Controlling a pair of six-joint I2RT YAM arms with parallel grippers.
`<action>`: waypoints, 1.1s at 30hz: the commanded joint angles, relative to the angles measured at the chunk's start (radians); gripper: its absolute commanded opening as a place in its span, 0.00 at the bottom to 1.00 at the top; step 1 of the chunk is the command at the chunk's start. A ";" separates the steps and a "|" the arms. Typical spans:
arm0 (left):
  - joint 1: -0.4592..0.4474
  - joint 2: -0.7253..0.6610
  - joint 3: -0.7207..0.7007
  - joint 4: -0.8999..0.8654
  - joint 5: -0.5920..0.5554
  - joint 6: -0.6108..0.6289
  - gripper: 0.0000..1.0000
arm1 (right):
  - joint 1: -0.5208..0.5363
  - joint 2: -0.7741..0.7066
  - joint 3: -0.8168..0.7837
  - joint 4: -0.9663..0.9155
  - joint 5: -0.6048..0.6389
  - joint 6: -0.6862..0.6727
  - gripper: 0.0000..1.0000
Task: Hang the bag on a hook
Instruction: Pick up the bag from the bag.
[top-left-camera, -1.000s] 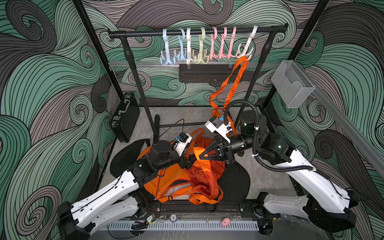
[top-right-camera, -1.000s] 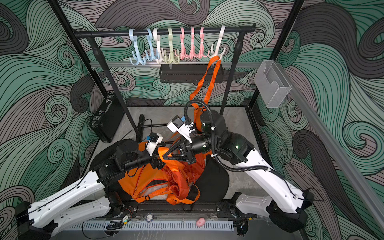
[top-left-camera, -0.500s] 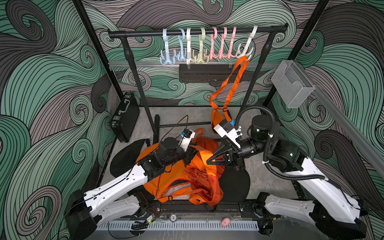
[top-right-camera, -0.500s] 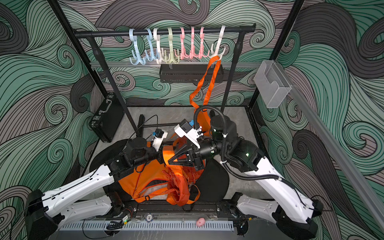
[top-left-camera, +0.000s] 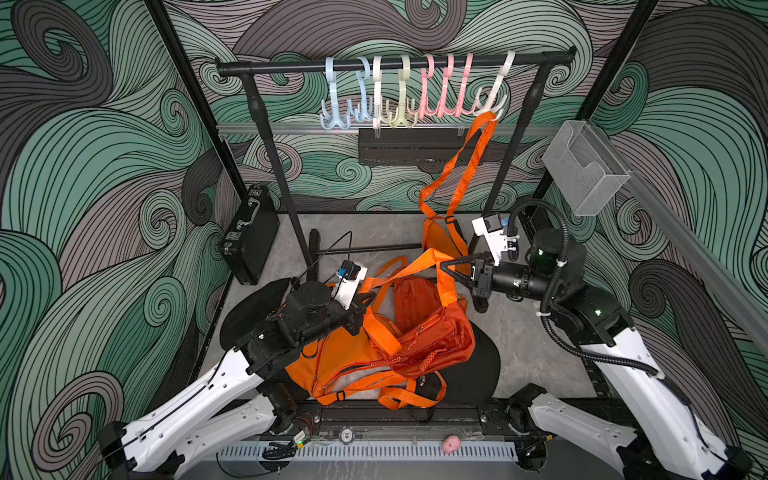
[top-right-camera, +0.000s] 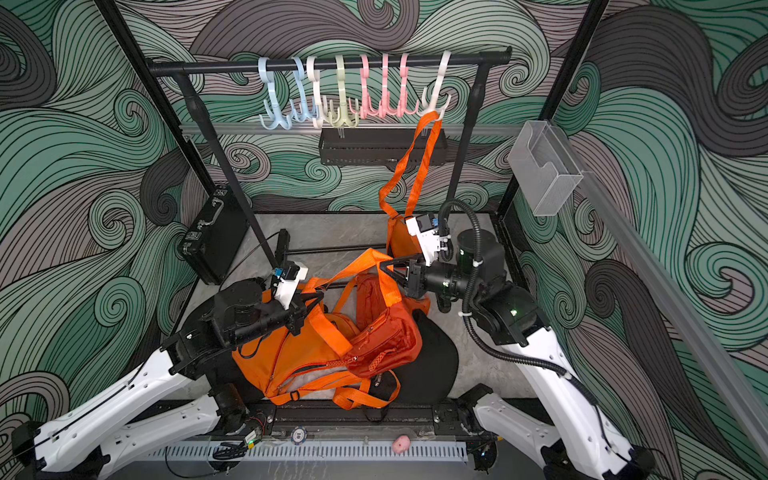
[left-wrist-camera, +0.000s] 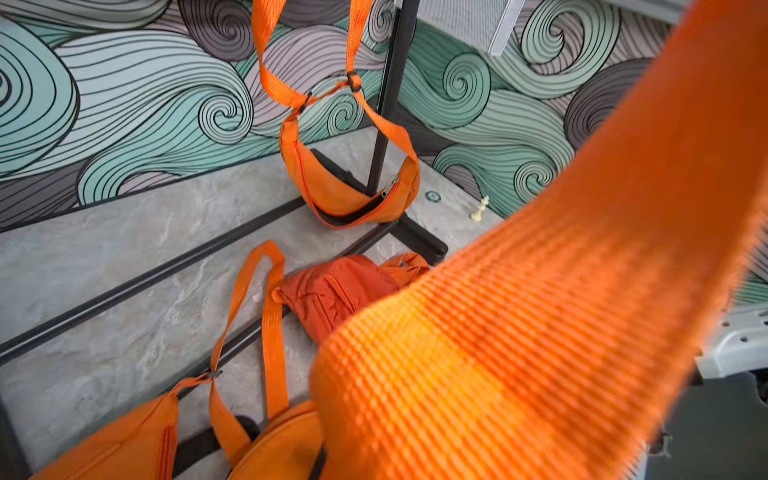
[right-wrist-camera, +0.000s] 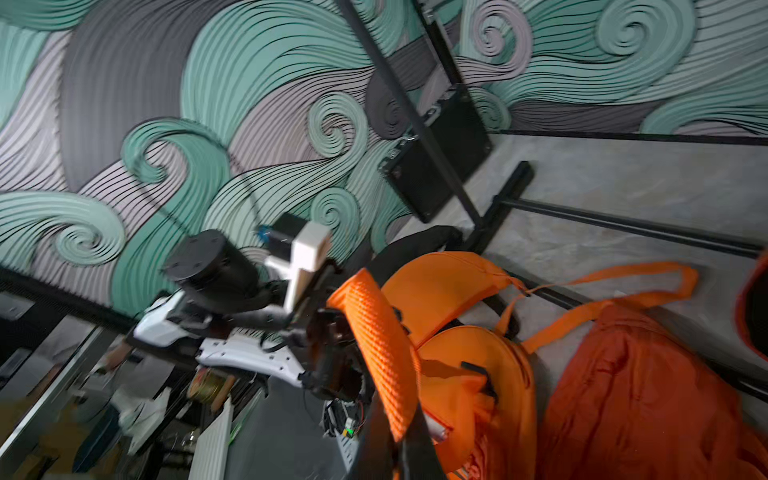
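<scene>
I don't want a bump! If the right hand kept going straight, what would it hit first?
Probably the left hand: the right hand points toward it along the orange strap both grip. Depth is unclear; it might miss.

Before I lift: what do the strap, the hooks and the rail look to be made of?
The strap looks like woven orange webbing, likely nylon: coarse ribbed weave, matte. The hooks look like smooth moulded plastic, pastel, slight sheen. The rail is a black round tube, probably painted metal, satin.
</scene>
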 joint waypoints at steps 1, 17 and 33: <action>0.003 0.045 0.143 -0.249 0.028 0.058 0.00 | -0.037 0.043 0.002 -0.072 0.138 0.010 0.00; 0.003 0.321 0.505 -0.602 0.131 0.164 0.00 | 0.188 0.042 -0.018 -0.110 0.264 -0.315 0.55; 0.003 0.335 0.542 -0.625 0.161 0.171 0.00 | 0.383 0.107 -0.204 0.248 0.460 -0.422 0.56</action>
